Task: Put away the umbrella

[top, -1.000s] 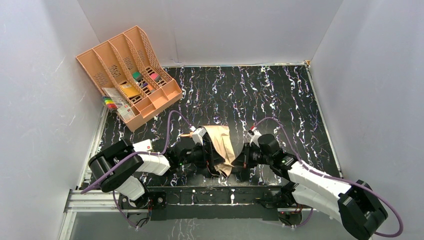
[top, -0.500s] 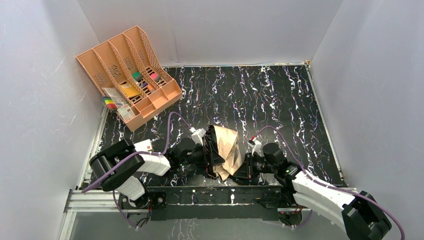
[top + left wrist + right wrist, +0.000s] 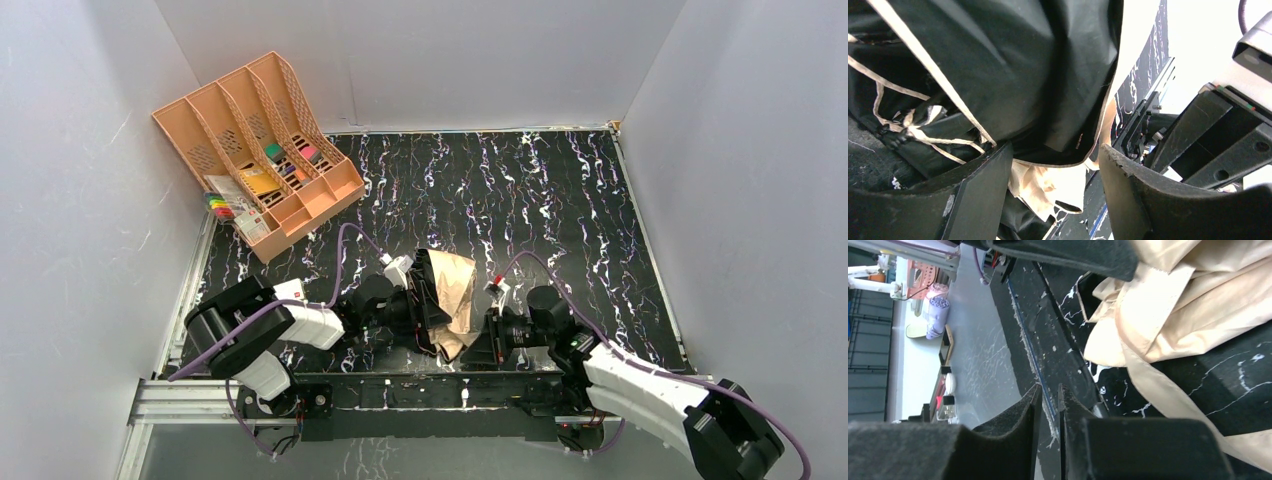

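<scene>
The umbrella (image 3: 455, 285) is a crumpled tan canopy with a black underside, tilted up near the table's front edge. My left gripper (image 3: 420, 310) is under its left side. In the left wrist view the left gripper (image 3: 1055, 170) has its jaws wide apart; the umbrella's black underside (image 3: 1048, 75) and a tan fold hang in the gap, unclamped. My right gripper (image 3: 482, 342) sits just right of the umbrella, apart from it. In the right wrist view the right gripper (image 3: 1049, 395) is shut on nothing, and the umbrella's tan fabric (image 3: 1173, 305) lies ahead of it.
A peach-orange divided file tray (image 3: 300, 205) stands at the back left with small coloured items in its slots. A pack of markers (image 3: 222, 205) lies at its left side. The black marbled table (image 3: 560, 200) has white walls on three sides.
My right gripper has drawn back from the umbrella toward the near right and is empty. The canopy has tipped up from lying flat and now leans on the left gripper.
</scene>
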